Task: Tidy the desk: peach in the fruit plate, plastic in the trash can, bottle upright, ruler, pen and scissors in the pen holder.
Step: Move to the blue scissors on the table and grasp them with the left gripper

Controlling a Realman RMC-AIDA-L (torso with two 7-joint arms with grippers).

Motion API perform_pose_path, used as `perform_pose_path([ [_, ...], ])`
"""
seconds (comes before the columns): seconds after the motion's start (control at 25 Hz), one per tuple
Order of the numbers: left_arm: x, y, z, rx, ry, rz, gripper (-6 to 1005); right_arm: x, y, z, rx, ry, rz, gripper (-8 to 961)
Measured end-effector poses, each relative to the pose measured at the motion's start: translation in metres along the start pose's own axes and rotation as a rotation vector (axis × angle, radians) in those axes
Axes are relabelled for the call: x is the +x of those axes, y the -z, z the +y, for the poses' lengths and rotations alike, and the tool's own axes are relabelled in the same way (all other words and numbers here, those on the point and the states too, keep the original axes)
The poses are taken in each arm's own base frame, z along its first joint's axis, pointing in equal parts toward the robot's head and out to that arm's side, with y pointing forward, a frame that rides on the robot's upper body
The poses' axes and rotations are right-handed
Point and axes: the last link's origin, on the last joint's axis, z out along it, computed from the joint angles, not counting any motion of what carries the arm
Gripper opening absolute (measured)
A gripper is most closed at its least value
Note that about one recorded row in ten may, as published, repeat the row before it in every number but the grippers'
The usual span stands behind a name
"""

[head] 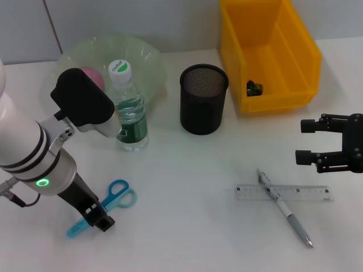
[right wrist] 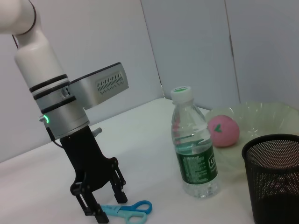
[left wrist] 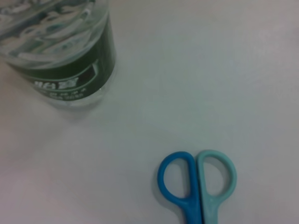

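Black left gripper [head: 96,218] stands low over the scissors [head: 108,205], its fingers apart astride the blades, not yet closed. Light, stiff and flat on the table [head: 187,187], they look best pinched across the blades. The right gripper [head: 317,146] hovers open near the ruler [head: 283,193].

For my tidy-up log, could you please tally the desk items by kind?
Containers: 3, fruit plate, pen holder, trash can
Stationery: 3, scissors, ruler, pen
Bottle: 1
Peach: 1
Total: 8
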Motion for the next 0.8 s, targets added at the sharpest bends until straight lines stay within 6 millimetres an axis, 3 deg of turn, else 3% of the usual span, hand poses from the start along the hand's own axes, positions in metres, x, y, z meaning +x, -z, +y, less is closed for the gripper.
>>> perform_pose_path([
  [0.36, 0.0011, 0.0003, 0.0005, 0.006, -0.002, -0.001, 614, -0.0001, 0.0001, -0.0001, 0.001, 0.0, -0.002, 832],
  [0.8, 0.0007, -0.0008, 0.0016, 0.011, -0.014, -0.014, 462, 0.0007, 0.0007, 0.0002, 0.002, -0.002, -0.001, 831],
])
